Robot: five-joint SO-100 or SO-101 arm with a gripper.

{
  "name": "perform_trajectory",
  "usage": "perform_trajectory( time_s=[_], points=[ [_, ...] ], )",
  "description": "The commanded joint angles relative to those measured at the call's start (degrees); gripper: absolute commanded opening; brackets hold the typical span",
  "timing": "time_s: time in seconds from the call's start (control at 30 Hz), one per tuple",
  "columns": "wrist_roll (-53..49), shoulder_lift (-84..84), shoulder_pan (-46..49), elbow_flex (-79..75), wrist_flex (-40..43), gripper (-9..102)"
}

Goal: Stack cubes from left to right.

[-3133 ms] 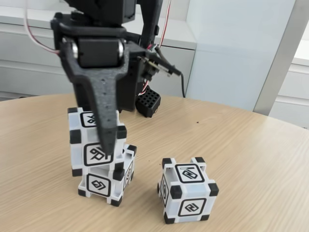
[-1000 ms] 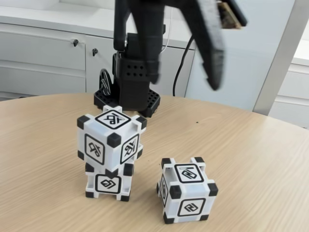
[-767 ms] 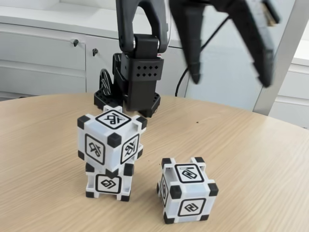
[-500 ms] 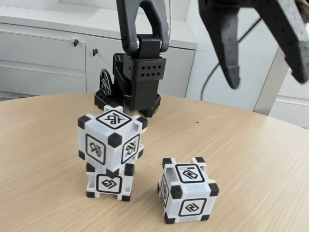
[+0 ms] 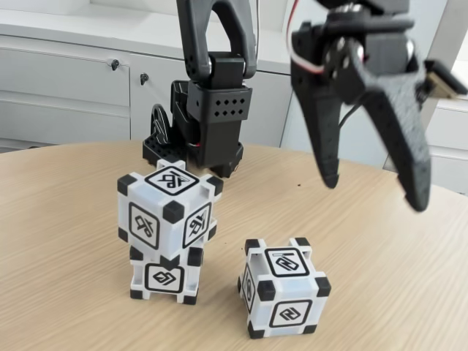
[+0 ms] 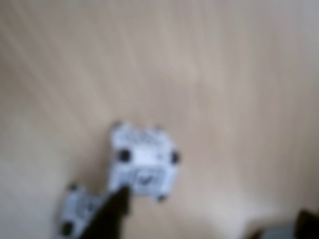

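this looks like an office or meeting room: a round, light wood-grain table (image 5: pixel 409 241) stands before a row of low white cabinets (image 5: pixel 66 88) with small dark knobs, beside pale walls and a grey window frame (image 5: pixel 424 95) letting in daylight.

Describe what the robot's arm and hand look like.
The arm is matte black plastic with a grainy printed finish. Its base has a perforated block. The hand has two long tapered black fingers, with silver screws near the knuckle. Red and white wires run above.
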Motion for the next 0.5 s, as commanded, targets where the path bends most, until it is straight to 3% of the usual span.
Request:
perform_trajectory(
  time_s=[0.0,0.47],
  points=[
    [-1.0,0.6,0.6,1.1,-1.8,35],
    [-2.5,-7.5,4.8,4.2,-3.3,35]
  ],
)
